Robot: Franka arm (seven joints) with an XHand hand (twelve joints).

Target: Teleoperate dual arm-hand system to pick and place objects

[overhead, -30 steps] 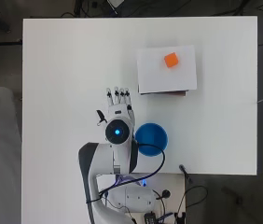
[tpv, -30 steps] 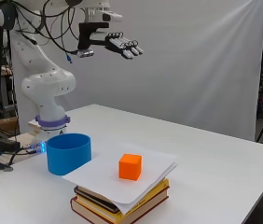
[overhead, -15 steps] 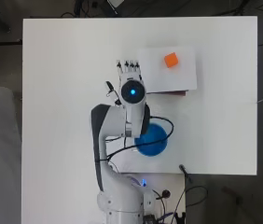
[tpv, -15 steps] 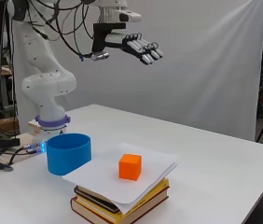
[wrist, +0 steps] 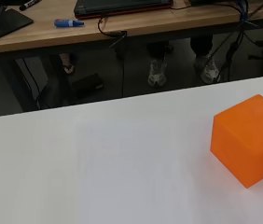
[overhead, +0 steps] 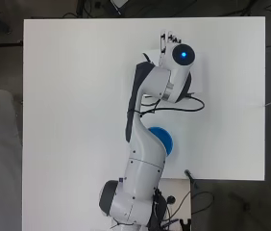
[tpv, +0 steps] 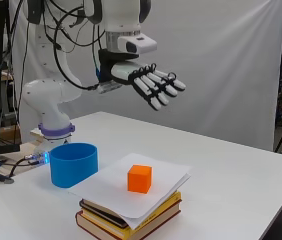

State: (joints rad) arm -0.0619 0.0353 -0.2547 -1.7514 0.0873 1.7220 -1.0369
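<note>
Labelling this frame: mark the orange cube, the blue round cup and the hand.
Orange cube (tpv: 140, 179), side view, front face.
Blue round cup (tpv: 74, 165), side view, outer wall.
Black and white hand (tpv: 131, 71), side view, palm, fingers straight, well above the cube.

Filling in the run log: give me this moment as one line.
hand: open, fingers straight, high above the stack | orange cube: on white paper sheet atop stacked books, untouched | blue round bowl: on white table, beside books
</note>
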